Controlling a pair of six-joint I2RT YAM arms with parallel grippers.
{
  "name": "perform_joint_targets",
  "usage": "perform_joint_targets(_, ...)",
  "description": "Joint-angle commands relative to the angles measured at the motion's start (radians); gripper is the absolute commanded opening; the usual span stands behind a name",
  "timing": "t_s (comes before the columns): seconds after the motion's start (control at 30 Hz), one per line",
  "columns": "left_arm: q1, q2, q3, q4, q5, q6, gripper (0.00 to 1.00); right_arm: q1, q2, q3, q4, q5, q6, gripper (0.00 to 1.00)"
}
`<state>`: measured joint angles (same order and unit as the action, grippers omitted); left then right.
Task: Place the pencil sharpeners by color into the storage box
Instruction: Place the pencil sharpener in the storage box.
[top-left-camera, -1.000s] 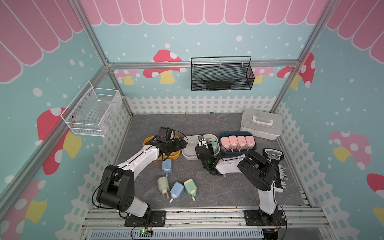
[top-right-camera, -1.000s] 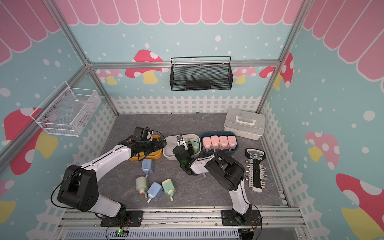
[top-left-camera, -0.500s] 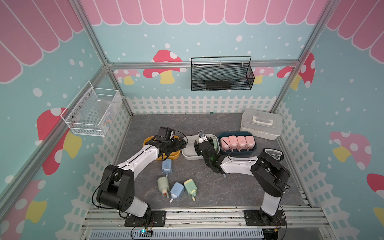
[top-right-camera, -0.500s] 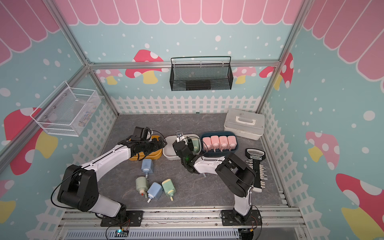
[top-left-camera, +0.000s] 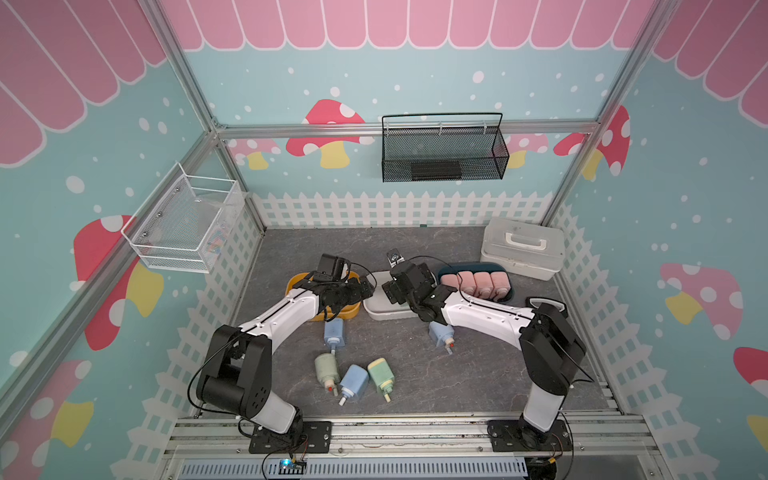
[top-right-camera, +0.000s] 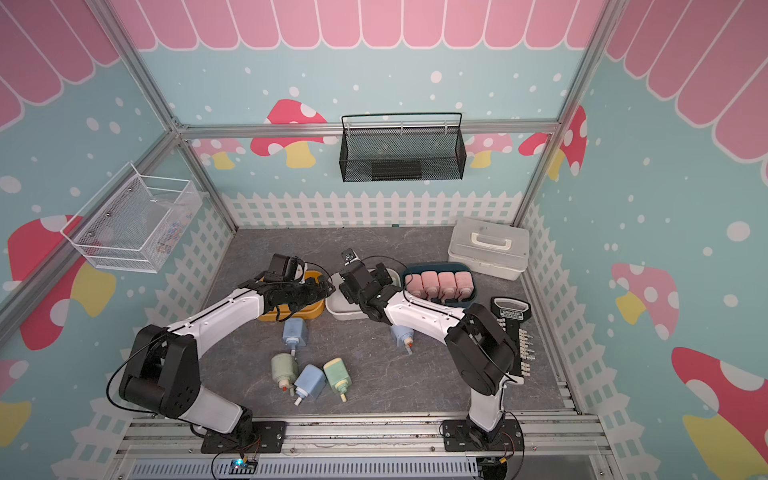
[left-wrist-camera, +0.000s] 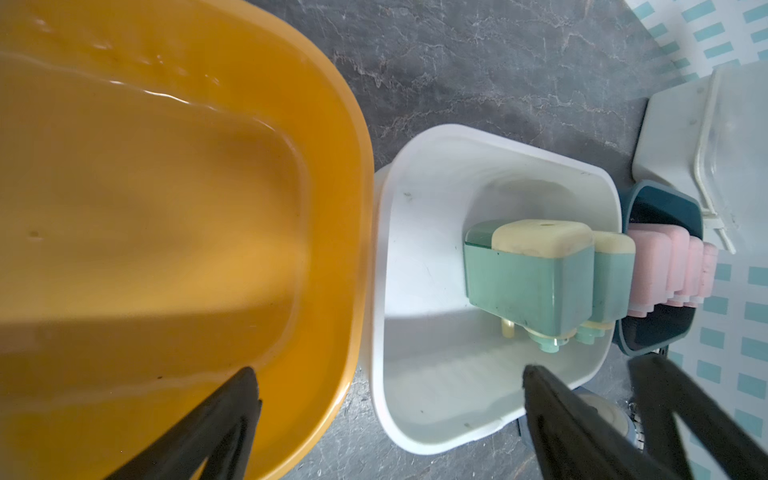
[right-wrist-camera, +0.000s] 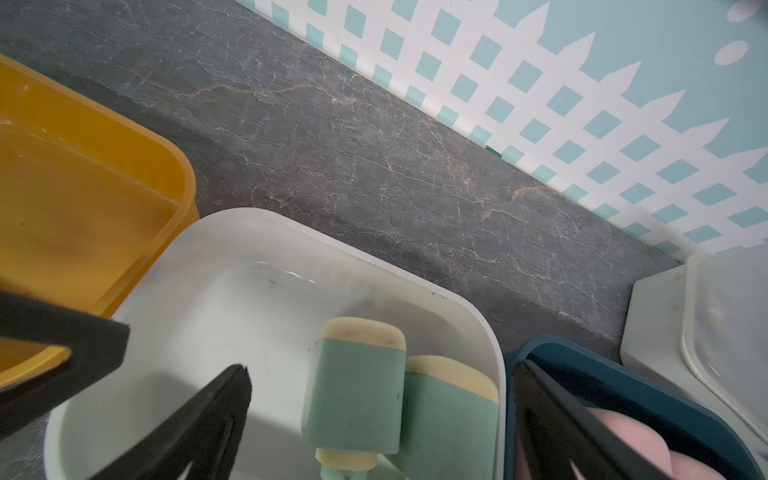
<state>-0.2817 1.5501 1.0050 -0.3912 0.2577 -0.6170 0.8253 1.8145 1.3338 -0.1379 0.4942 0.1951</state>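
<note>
Three open storage boxes stand side by side: yellow (top-left-camera: 351, 311), white (top-left-camera: 386, 313) and dark blue (top-left-camera: 457, 266). Several pink pencil sharpeners (top-left-camera: 473, 283) fill the dark blue one. Two green sharpeners (right-wrist-camera: 357, 395) lie together in the white box (right-wrist-camera: 249, 299). My right gripper (right-wrist-camera: 380, 372) hangs open just above them, holding nothing. My left gripper (left-wrist-camera: 386, 374) is open and empty over the gap between the yellow box (left-wrist-camera: 166, 208) and the white one (left-wrist-camera: 415, 291). Loose on the table lie blue sharpeners (top-left-camera: 333, 332) (top-left-camera: 440, 332) (top-left-camera: 354, 380) and green ones (top-left-camera: 326, 368) (top-left-camera: 381, 373).
A white lidded case (top-left-camera: 521, 249) stands at the back right. A black tool rack (top-right-camera: 513, 328) lies by the right fence. A black wire basket (top-left-camera: 442, 153) and a white one (top-left-camera: 183, 224) hang on the walls.
My right gripper has opened and let go of a green sharpener, which now rests in the white box. Its arm has stretched out flatter. The left arm has not moved.
</note>
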Motion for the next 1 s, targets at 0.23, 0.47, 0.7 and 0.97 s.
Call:
perform_joint_targets(0.23,0.015,0.019,0.025,-0.002,0.024,0.005,0.99,-0.038,0.156,0.209,-0.338,-0.059,-0.023,0.98)
perform_joint_targets(0.47,0.023,0.019,0.028,-0.005,0.029,0.005,0.99,-0.038,0.269,0.363,-0.464,-0.02,0.019,0.99)
perform_joint_targets(0.7,0.028,0.019,0.017,-0.005,0.032,0.004,0.99,-0.037,0.338,0.431,-0.541,0.144,0.088,0.98)
perform_joint_targets(0.97,0.029,0.02,0.02,-0.005,0.041,-0.001,0.99,-0.035,0.383,0.476,-0.617,0.189,0.102,0.98)
